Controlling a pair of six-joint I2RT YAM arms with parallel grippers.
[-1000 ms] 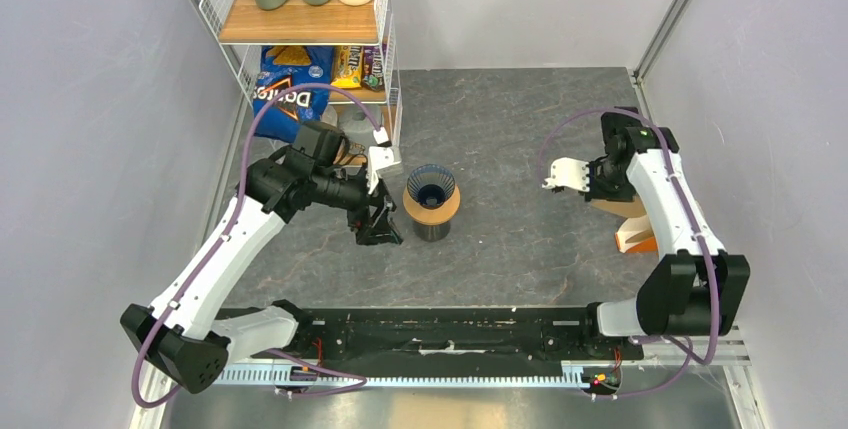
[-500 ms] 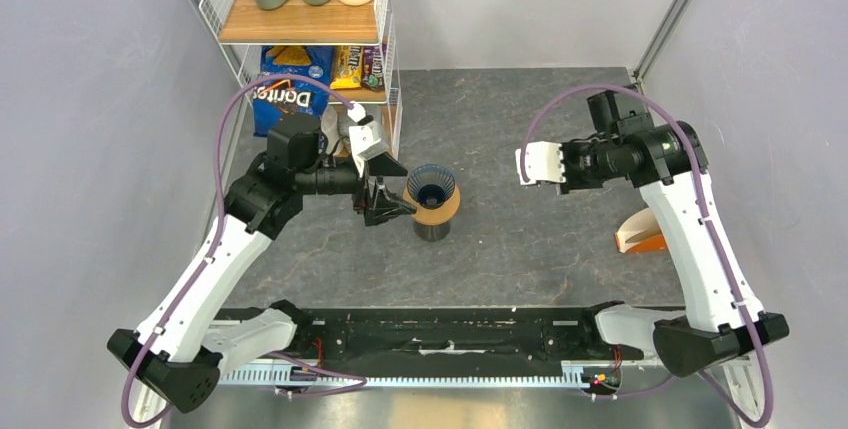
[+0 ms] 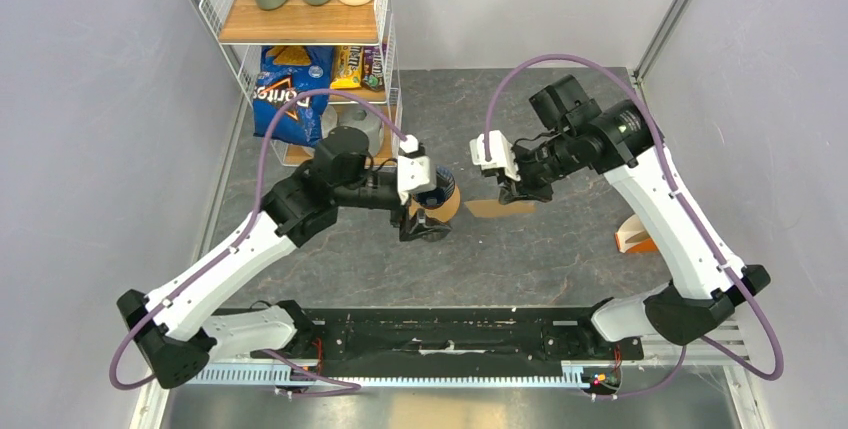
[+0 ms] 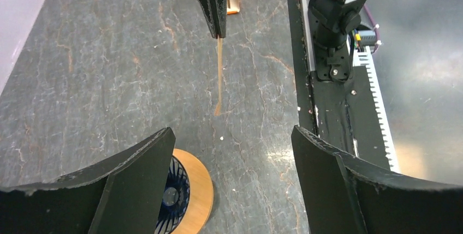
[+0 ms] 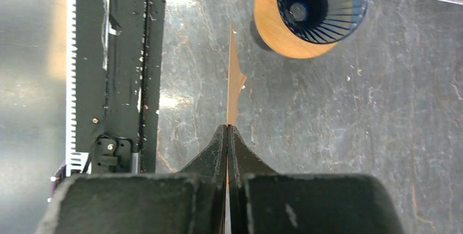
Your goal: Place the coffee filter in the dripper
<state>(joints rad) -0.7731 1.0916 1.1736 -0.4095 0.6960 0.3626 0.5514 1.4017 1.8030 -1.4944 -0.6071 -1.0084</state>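
Observation:
The dripper (image 3: 438, 192), a dark blue ribbed cone, sits in a tan wooden ring (image 3: 452, 206) at mid-table, partly hidden by my left wrist. My left gripper (image 3: 420, 223) hovers open well above it; in the left wrist view the dripper (image 4: 169, 196) peeks from behind the left finger (image 4: 109, 190). My right gripper (image 3: 520, 189) is shut on the coffee filter (image 3: 498, 208), a thin light-brown paper held above the table just right of the dripper. The right wrist view shows the filter (image 5: 235, 84) edge-on, sticking out from the right gripper (image 5: 227, 130), with the dripper (image 5: 319, 2) ahead to the right.
A wire shelf (image 3: 300, 19) with bottles and snack bags stands at the back left. An orange-and-white holder (image 3: 635, 237) sits by the right wall. A black rail (image 3: 450, 334) runs along the near edge.
My right arm has swung left from the holder, carrying the filter close to the dripper. My left arm has shifted right, well above the dripper, jaws still wide.

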